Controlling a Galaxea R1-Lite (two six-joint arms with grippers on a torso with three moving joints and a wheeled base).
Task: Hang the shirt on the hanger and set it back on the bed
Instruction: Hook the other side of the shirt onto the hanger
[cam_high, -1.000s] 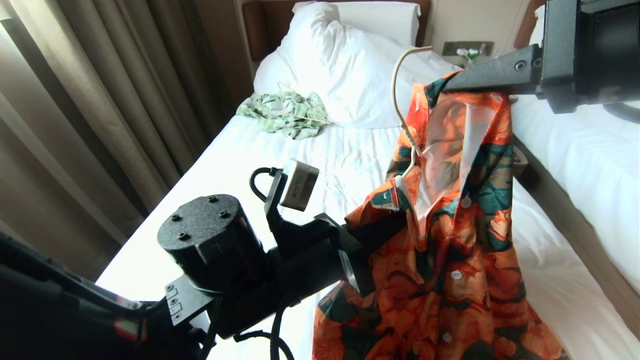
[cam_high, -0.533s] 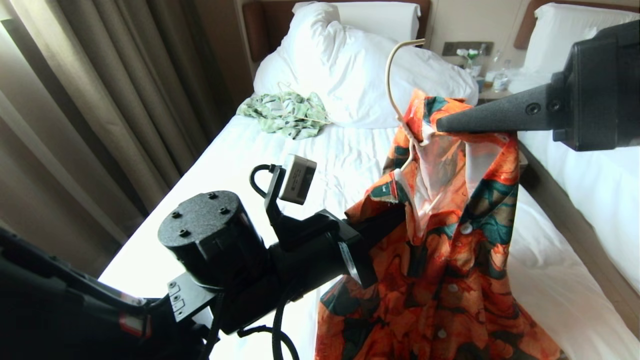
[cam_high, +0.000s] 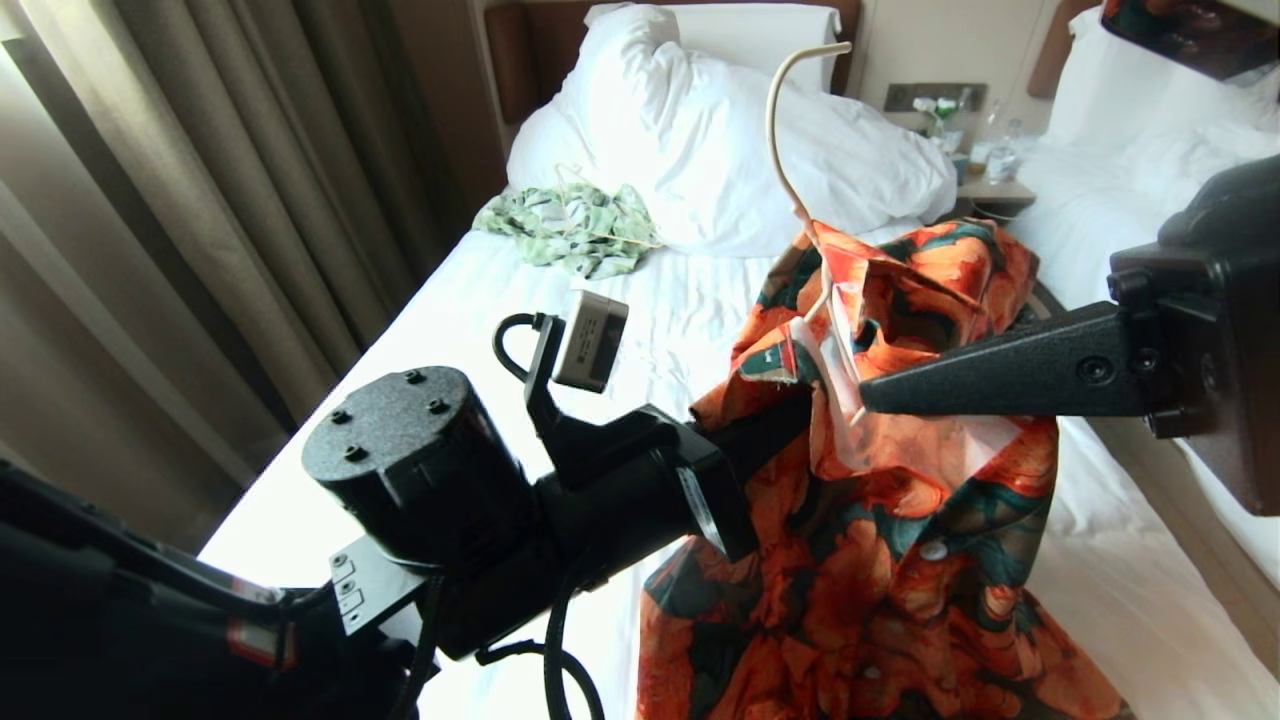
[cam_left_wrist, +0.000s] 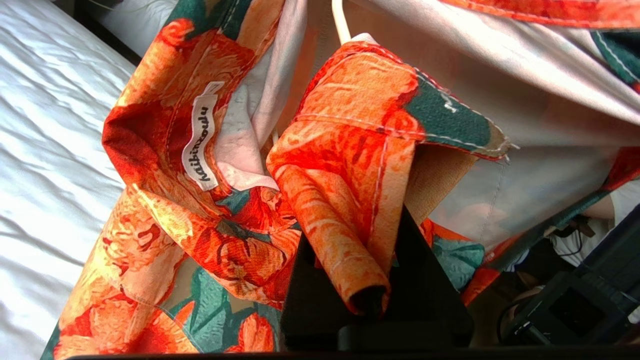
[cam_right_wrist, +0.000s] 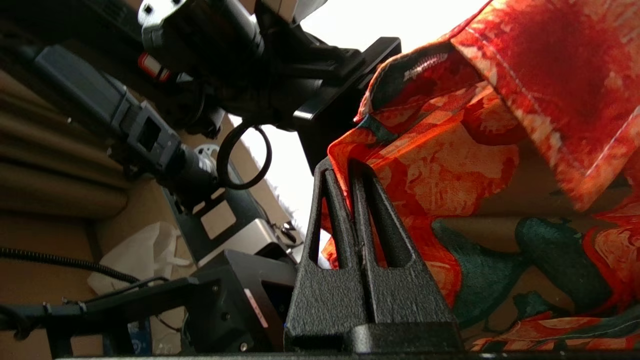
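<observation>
The shirt (cam_high: 900, 520) hides the hanger's (cam_high: 790, 170) triangular lower part.

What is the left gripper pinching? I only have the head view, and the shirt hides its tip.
Observer: Its wrist view shows the left gripper with jaws shut on a rolled fold of the floral shirt, beside the neck label.
Operator: Is the hanger wire in that pinch too?
Observer: None shows there. The cream hanger wire enters the cloth beyond the fold.
Operator: And the right one?
Observer: The right gripper has its jaws shut on a thin edge of the shirt.
</observation>
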